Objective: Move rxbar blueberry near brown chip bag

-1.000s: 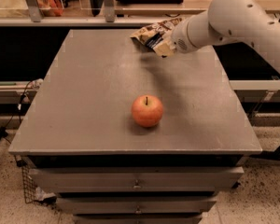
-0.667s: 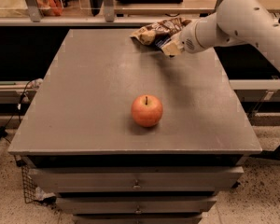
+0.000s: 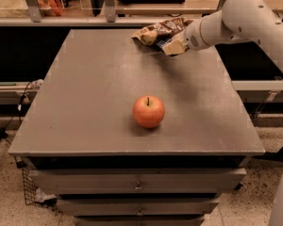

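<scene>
At the tabletop's [image 3: 85, 102] far edge, the gripper [image 3: 173, 45] hides part of the brown chip bag [image 3: 156, 31]; we can spot only part of the rxbar blueberry.

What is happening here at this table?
A robot arm reaches in from the right over the far side of the grey table. Its gripper is low at the far edge, right beside the brown chip bag that lies there. The rxbar blueberry is partly hidden at the gripper. An apple stands alone nearer the front, apart from the arm.
</scene>
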